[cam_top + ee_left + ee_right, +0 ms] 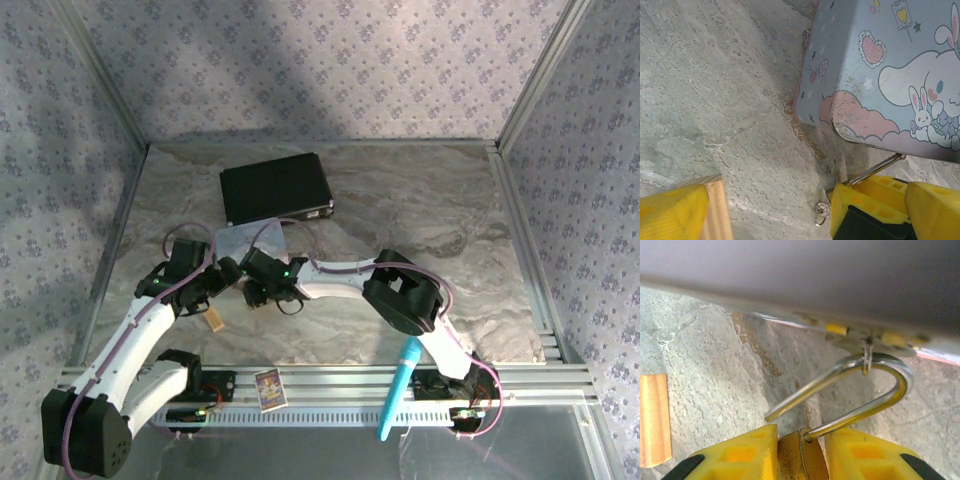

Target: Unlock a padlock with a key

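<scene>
The brass padlock (800,460) sits between the yellow fingers (740,455) of my right gripper (801,452), which is shut on its body. Its silver shackle (890,385) is sprung, one end free of the body, and the curve hangs through the hasp of the pastel tin (880,70). In the left wrist view a small silvery key ring (821,212) pokes out beside a yellow finger (860,205); the key's blade is hidden. My left gripper (805,215) stands wide open just left of the tin, with nothing between its fingers. From above, both grippers (215,278) (258,288) meet by the tin (238,240).
A tan wooden block (719,210) lies on the table below my left finger; the same block (655,420) shows in the right wrist view. A black box (275,188) sits behind the tin. A blue cylinder (400,385) and a small card (270,388) rest on the front rail.
</scene>
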You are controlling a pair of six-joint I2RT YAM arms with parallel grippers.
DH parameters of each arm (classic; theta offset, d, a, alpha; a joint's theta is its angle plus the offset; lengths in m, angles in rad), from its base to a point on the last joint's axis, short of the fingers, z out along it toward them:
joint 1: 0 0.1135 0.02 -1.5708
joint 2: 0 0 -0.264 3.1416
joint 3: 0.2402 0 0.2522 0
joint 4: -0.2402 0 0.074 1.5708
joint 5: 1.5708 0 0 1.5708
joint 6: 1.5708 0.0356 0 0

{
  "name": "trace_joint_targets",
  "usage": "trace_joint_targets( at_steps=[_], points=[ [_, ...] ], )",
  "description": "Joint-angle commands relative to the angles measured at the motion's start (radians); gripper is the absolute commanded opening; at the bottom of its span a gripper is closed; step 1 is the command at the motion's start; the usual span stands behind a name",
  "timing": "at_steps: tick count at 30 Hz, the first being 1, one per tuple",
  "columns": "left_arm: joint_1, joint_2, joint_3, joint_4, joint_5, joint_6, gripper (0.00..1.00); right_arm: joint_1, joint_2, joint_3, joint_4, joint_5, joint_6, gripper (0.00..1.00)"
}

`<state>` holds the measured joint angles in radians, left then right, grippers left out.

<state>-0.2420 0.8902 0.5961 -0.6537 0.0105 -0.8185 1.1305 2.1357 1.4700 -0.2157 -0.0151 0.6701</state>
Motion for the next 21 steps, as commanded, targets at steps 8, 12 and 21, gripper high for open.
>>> trace_joint_targets(
  at_steps=[8,12,21],
  points=[
    [0.003,0.005,0.045,-0.018,-0.031,0.082,1.00,-0.044,-0.120,-0.321,0.153,-0.159,0.094,0.18],
    [-0.085,0.025,0.082,-0.016,-0.115,0.192,1.00,-0.077,-0.172,-0.422,0.294,-0.200,0.134,0.15],
    [-0.487,0.314,0.279,-0.098,-0.615,0.451,1.00,-0.119,-0.227,-0.590,0.545,-0.258,0.149,0.07]
  ],
)
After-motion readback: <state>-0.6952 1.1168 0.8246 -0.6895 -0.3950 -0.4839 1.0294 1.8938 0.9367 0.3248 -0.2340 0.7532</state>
